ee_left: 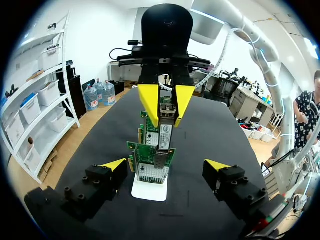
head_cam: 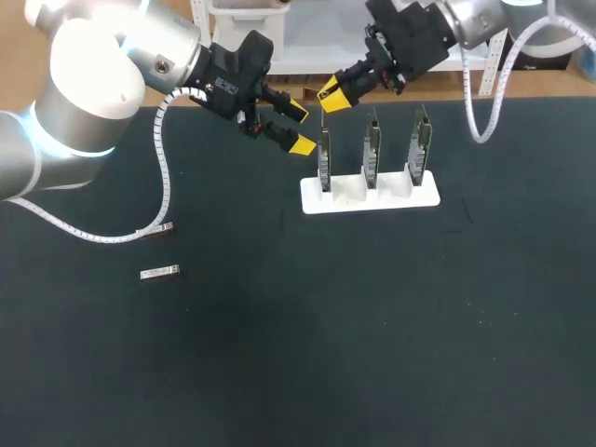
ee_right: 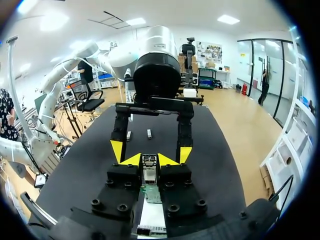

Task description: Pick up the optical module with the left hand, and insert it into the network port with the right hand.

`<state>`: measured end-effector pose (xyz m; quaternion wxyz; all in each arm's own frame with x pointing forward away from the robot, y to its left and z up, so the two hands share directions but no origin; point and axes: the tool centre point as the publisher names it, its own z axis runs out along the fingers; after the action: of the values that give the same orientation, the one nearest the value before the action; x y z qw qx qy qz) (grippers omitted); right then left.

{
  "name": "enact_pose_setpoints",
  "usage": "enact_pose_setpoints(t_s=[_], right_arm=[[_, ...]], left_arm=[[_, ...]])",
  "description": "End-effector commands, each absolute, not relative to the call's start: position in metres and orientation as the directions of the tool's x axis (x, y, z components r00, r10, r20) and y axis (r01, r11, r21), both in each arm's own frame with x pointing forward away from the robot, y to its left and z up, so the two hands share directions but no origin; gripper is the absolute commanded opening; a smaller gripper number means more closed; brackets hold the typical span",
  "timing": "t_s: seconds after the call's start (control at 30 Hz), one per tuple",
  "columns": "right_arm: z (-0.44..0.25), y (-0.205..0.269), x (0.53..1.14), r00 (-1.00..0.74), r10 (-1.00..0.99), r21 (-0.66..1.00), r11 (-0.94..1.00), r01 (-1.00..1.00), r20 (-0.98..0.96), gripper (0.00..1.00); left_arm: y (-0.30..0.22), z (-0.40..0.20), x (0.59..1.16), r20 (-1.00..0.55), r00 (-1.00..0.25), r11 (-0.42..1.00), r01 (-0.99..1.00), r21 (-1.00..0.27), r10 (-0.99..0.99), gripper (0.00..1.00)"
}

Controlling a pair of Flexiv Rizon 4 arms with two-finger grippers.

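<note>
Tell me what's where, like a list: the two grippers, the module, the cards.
left gripper: open, empty, beside the end card
right gripper: shut on the module, over that card
module: at the card's top edge; in its port or not, cannot tell
cards: three, upright in a white stand
spare module: lying flat on the table, away from both grippers
</note>
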<state>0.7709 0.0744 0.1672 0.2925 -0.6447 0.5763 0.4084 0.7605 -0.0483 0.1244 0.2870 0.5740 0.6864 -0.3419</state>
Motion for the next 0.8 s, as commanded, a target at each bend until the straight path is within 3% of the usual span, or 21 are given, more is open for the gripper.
enact_pose_setpoints(t_s=[0.03,0.8], right_arm=[[0.1639,0.0761,0.7723,0.004,-0.502,0.092,-0.165,-0.982,-0.865,0.0],[0.1657,0.0729,0.7759,0.001,-0.49,0.084,-0.152,-0.985,-0.872,0.0]], left_arm=[[-0.0483,0.1252,0.7597,-0.784,-0.178,0.11,0.984,-0.14,0.595,1.0],[-0.0483,0.1252,0.7597,-0.784,-0.178,0.11,0.984,-0.14,0.595,1.0]])
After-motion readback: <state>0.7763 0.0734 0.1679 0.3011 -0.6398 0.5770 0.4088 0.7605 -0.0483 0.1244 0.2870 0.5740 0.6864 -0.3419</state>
